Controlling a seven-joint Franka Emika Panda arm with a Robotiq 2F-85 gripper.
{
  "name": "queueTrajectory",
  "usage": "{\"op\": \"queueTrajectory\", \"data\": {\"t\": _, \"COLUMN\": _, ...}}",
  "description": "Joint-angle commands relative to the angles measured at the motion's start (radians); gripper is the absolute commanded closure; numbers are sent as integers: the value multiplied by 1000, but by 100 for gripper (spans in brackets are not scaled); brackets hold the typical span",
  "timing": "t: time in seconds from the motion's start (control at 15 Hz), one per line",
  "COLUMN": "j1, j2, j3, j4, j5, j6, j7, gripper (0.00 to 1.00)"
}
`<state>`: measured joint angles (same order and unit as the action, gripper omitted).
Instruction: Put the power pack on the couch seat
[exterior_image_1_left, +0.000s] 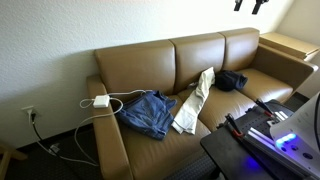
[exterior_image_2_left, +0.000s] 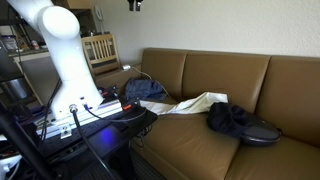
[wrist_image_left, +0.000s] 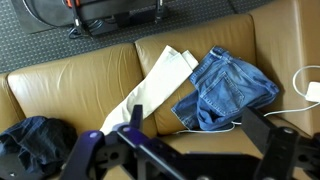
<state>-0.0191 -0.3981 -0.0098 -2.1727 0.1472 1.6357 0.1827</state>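
The power pack (exterior_image_1_left: 101, 100) is a small white brick lying on the couch's padded arm, beside the seat cushions. Its thin white cord (exterior_image_1_left: 70, 128) runs down to the floor by the wall. In the wrist view the power pack (wrist_image_left: 313, 90) shows at the right edge. The tan leather couch seat (exterior_image_1_left: 262, 86) (exterior_image_2_left: 190, 142) (wrist_image_left: 60, 90) holds clothes. My gripper (wrist_image_left: 198, 125) is open and empty, high above the seat; only its tip shows at the top of both exterior views (exterior_image_1_left: 248, 5) (exterior_image_2_left: 133, 4).
Blue jeans (exterior_image_1_left: 148, 112) (wrist_image_left: 228, 88), a beige cloth (exterior_image_1_left: 195, 100) (wrist_image_left: 155, 85) and a dark garment (exterior_image_1_left: 232, 81) (exterior_image_2_left: 235, 120) (wrist_image_left: 30, 140) lie on the cushions. A black table (exterior_image_1_left: 235, 150) (exterior_image_2_left: 110, 128) with the robot base stands before the couch. A wall outlet (exterior_image_1_left: 28, 113) is nearby.
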Motion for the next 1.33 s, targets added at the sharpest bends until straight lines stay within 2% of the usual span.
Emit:
{"op": "queueTrajectory", "data": {"t": 0.0, "j1": -8, "j2": 39, "j3": -2, "j4": 61, "j5": 1, "j6": -45, "j7": -5, "gripper": 0}}
{"op": "queueTrajectory", "data": {"t": 0.13, "j1": -8, "j2": 90, "j3": -7, "j4": 151, "j5": 1, "j6": -109, "j7": -5, "gripper": 0}}
{"op": "queueTrajectory", "data": {"t": 0.27, "j1": -8, "j2": 102, "j3": -7, "j4": 174, "j5": 1, "j6": -123, "j7": -5, "gripper": 0}}
{"op": "queueTrajectory", "data": {"t": 0.47, "j1": 7, "j2": 149, "j3": 33, "j4": 132, "j5": -88, "j6": -76, "j7": 10, "gripper": 0}}
{"op": "queueTrajectory", "data": {"t": 0.6, "j1": 58, "j2": 171, "j3": 63, "j4": 84, "j5": -40, "j6": -51, "j7": -68, "gripper": 0}}
{"op": "queueTrajectory", "data": {"t": 0.8, "j1": 143, "j2": 207, "j3": 139, "j4": 20, "j5": 64, "j6": 73, "j7": -106, "gripper": 0}}
{"op": "queueTrajectory", "data": {"t": 1.0, "j1": 229, "j2": 274, "j3": 236, "j4": -33, "j5": 103, "j6": 313, "j7": -72, "gripper": 0}}
{"op": "queueTrajectory", "data": {"t": 1.13, "j1": 265, "j2": 320, "j3": 281, "j4": -14, "j5": 97, "j6": 486, "j7": 0, "gripper": 0}}
{"op": "queueTrajectory", "data": {"t": 1.27, "j1": 291, "j2": 380, "j3": 317, "j4": -5, "j5": 22, "j6": 671, "j7": 78, "gripper": 0}}
